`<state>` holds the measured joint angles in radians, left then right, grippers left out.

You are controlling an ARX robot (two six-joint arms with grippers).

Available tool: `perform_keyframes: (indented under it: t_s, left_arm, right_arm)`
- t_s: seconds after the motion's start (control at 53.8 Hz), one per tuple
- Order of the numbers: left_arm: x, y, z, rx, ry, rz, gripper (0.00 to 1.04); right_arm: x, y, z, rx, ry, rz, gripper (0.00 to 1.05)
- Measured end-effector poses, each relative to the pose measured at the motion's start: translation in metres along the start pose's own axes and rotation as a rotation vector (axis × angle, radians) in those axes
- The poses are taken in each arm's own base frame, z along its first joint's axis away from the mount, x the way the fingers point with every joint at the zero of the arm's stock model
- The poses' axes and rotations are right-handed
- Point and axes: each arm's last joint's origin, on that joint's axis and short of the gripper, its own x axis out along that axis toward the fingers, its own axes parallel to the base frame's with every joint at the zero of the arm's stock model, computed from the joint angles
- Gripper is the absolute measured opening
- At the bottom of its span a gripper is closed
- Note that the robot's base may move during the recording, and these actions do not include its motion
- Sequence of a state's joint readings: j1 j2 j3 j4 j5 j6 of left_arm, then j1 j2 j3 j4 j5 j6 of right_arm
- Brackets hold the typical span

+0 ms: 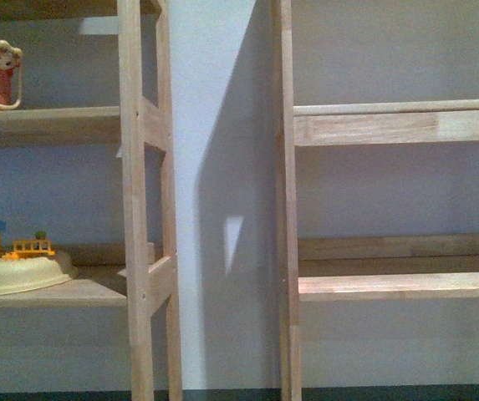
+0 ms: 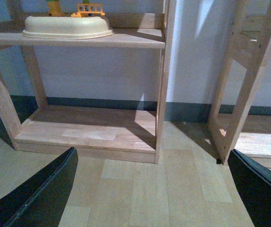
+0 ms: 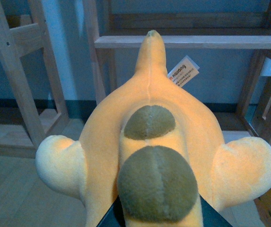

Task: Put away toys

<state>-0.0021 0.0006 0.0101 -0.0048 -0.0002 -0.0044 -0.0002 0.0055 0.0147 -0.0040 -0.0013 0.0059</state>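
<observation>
Gripped the orange-yellow plush toy (image 3: 149, 142) in the right pincer (image 3: 159, 218) before the wooden shelves (image 3: 182, 41), its white tag (image 3: 183, 72) print too blurred to read; spread the left pincer (image 2: 144, 198) wide above the floor (image 2: 178, 156).

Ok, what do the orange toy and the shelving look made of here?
The orange toy looks like soft plush fabric: it has a fuzzy nap, a stitched seam down its middle and a sewn-in paper-like label. The shelving looks like pale unpainted wood with a matte finish, going by the visible grain and joined boards.
</observation>
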Motion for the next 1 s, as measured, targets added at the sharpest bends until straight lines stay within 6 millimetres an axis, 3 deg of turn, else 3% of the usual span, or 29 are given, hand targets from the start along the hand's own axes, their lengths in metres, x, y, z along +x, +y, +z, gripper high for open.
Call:
perform_keyframes:
  t_s: [1.003]
  left_arm:
    - [0.0000, 0.0001, 0.0000, 0.000, 0.000, 0.002, 0.98]
  right_arm:
    - [0.0000, 0.0000, -0.0001, 0.000, 0.001, -0.001, 0.07]
